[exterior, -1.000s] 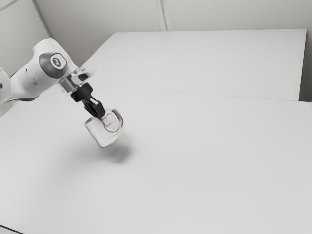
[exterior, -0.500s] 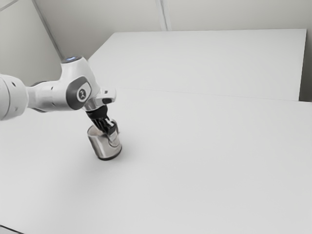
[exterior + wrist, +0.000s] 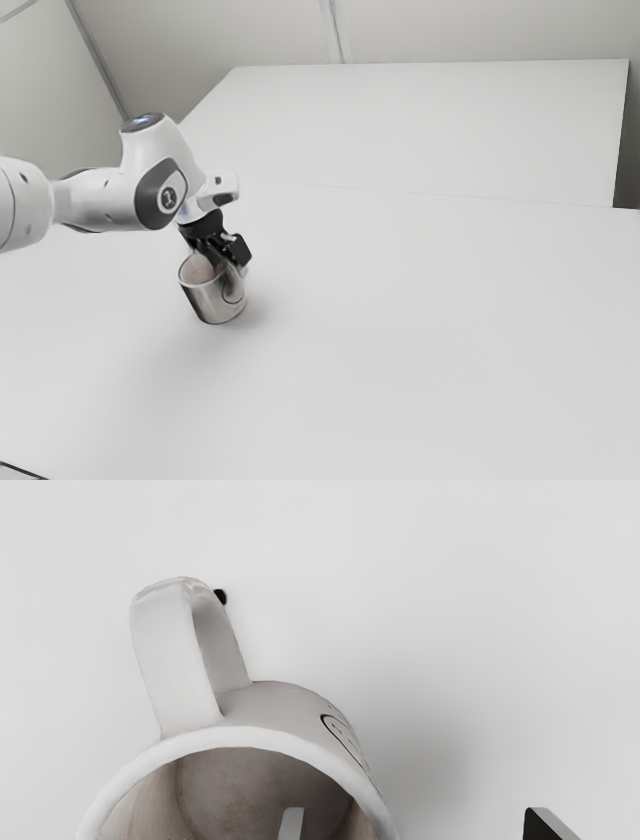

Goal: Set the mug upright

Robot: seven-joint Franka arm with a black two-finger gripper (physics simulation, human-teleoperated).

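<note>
Pale grey-white, with a satin sheen, the round mug is on the table left of centre in the exterior view, just below mid-height. Its mouth faces upward and its body leans toward the upper left of that frame; whether its base lies flat I cannot tell. The wrist view gives it a thick white rim, a brownish-grey inside, one broad looped handle and a dark-outlined drawing on the outer wall. A small black rounded spot lies right beside the handle's edge.

Above the mug is one black two-finger gripper, its fingers standing wide: one tip is within the mouth, the other outside, the wall between them and not pinched.

One white arm with dark grey joint caps comes in from the left of the exterior view. Beneath spreads a broad white table, crossed by one faint seam. One thin black line cuts the lower left corner; pale grey walls close off the top.
</note>
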